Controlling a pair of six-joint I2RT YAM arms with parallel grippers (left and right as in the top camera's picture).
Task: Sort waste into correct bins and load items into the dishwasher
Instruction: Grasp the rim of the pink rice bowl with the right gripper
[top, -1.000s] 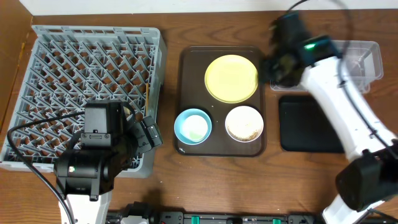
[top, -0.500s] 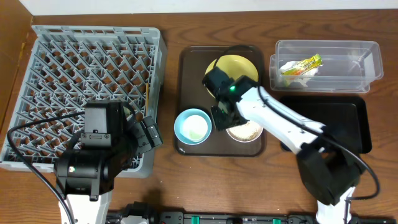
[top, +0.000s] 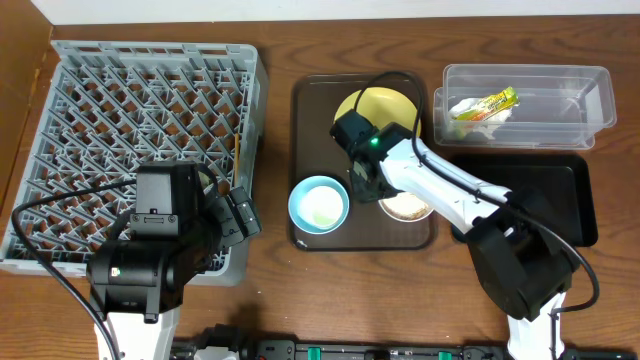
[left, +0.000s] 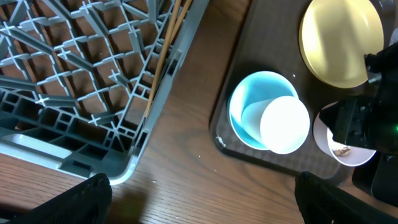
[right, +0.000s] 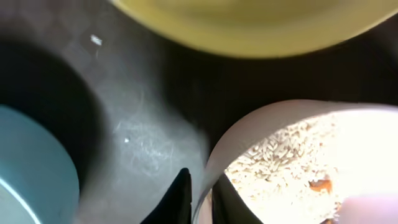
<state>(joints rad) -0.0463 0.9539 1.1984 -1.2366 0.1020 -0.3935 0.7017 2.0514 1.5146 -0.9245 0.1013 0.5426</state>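
The one grey dish rack (top: 150, 110) has its near corner hidden under my left arm (top: 150, 265), which sits folded low. The left gripper (left: 202, 190) hangs near that corner with its fingers spread wide, holding nothing. My right arm (top: 450, 190) reaches in from the right with the wrist bent down, covering part of the single black tray (top: 560, 200) and part of the dark brown tray (top: 310, 130). One clear tub (top: 590, 100) holds the wrapper (top: 486, 101) with its white paper. On the brown tray I count one yellow plate (top: 385, 105), partly masked by the arm, and two bowls. These are the light blue bowl (top: 319, 204), in full view, and the white bowl (top: 408, 208), mostly covered. The right gripper (right: 200, 196) straddles the white bowl's rim. As far as the blurred wrist view lets me judge, it pinches that rim. Rice grains (right: 280, 165) lie inside that bowl.
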